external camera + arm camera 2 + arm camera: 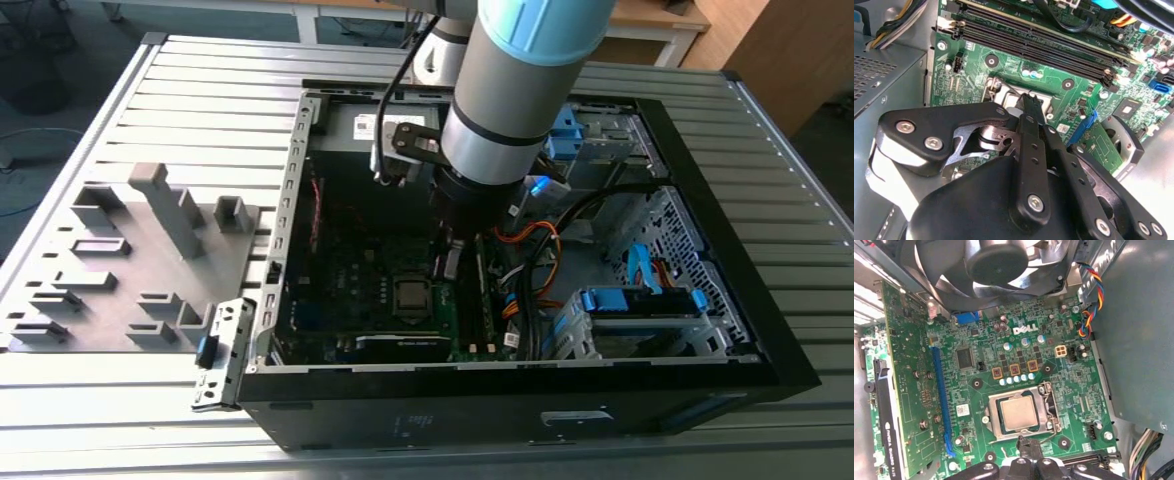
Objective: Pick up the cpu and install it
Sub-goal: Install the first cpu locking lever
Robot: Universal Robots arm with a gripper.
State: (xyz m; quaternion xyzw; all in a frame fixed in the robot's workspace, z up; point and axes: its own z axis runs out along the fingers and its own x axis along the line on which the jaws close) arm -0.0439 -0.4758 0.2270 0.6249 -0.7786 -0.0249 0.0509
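One robot arm reaches down into an open computer case. Its jaws are pinched narrow, holding nothing, hovering just beside the cpu, which lies flat in the motherboard socket. Any press should stay gentle and square

Slatted metal table; wooden desk behind.

The socket with the cpu sitting in it is open from above, so there's room to come straight down. Tight on the sides though: the fan, the upright graphics card, the memory slots and loose cables all crowd it.
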